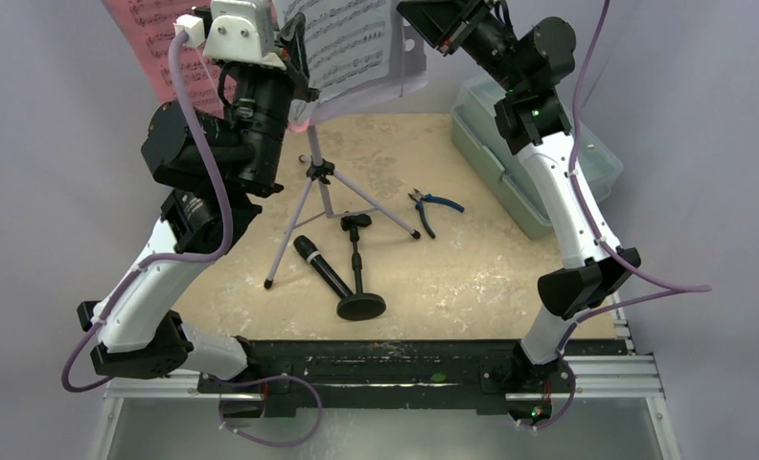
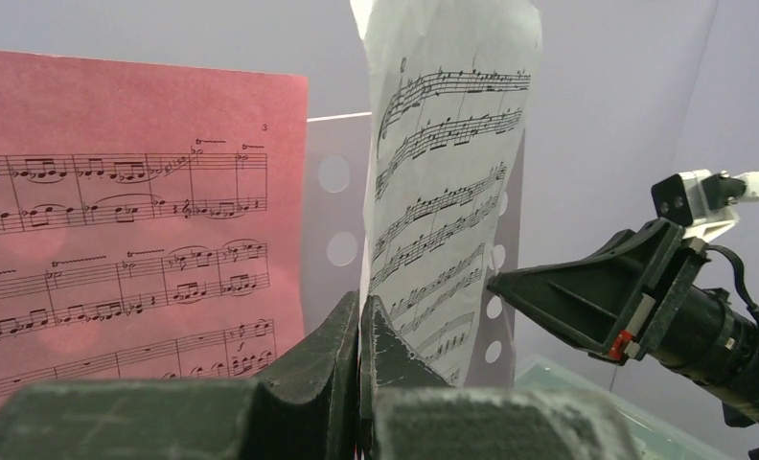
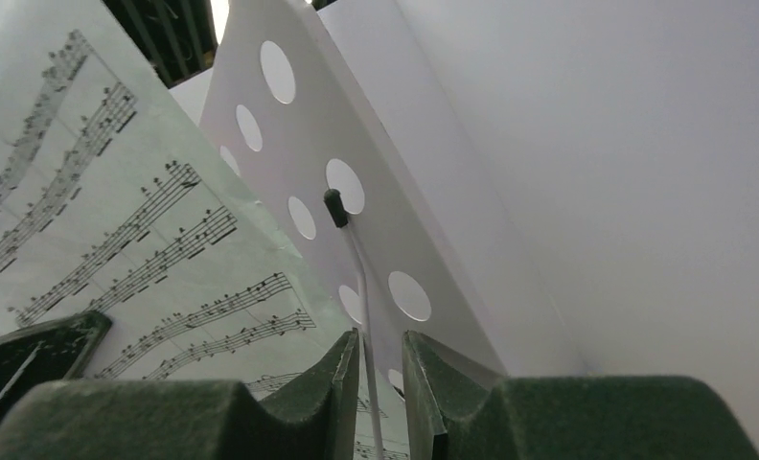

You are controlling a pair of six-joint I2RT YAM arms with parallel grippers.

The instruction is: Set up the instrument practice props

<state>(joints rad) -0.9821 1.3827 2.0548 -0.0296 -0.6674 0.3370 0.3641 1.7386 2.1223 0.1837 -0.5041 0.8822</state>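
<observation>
Right fingers (image 3: 289, 407) barely apart beside sheet (image 3: 117, 220)

Microphone (image 1: 321, 267) left of mic stand (image 1: 358, 278), pliers (image 1: 431, 205) right

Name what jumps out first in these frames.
Both arms reach up to the tray of the lavender music stand, which carries a pink sheet on the left and a white sheet on the right. The left gripper is shut at the white sheet's lower left edge, and the right gripper stands narrowly open at its right edge. On the table below, the black microphone lies beside the short mic stand.
</observation>
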